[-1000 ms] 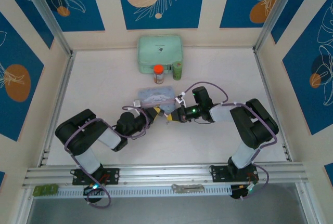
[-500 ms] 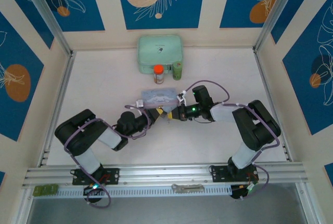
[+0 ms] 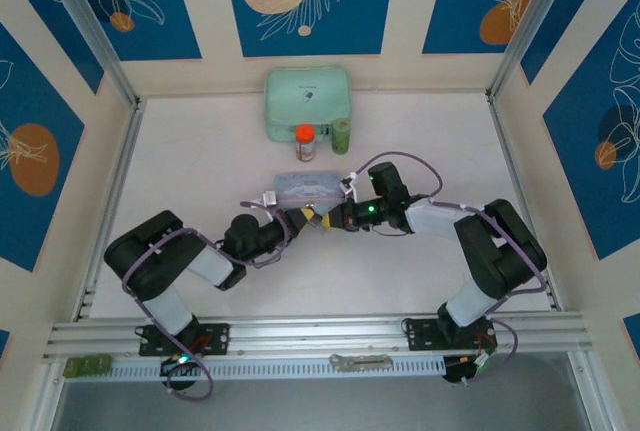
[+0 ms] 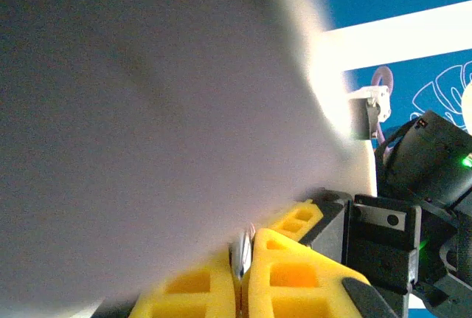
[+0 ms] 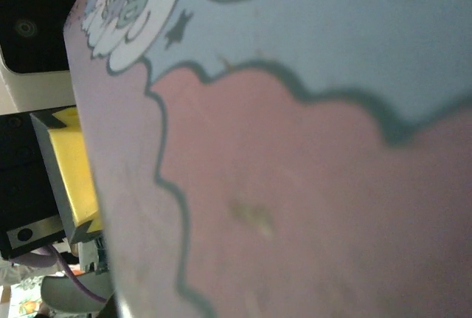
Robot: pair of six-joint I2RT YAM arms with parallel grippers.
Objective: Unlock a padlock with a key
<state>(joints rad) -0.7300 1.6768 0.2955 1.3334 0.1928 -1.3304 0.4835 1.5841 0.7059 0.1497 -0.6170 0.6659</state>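
between the clamped pads (image 4: pixel 291 277) of your left pincer (image 3: pixel 302 216) sits the key (image 4: pixel 240 250), so steer it slowly and squarely toward the closed right pincer (image 3: pixel 327 219) just beside it.

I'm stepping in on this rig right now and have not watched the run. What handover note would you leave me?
Left gripper: shut on the key, a thin silvery sliver between its yellow fingers.
Right gripper: shut, tip to tip with the left one, by the near edge of the light-blue tin; I cannot tell what it holds.
Done: key is in hand, and the grippers meet mid-table.
Left: whether the key sits in the padlock is hidden. Probably insert it if needed, turn it, and free the shackle.
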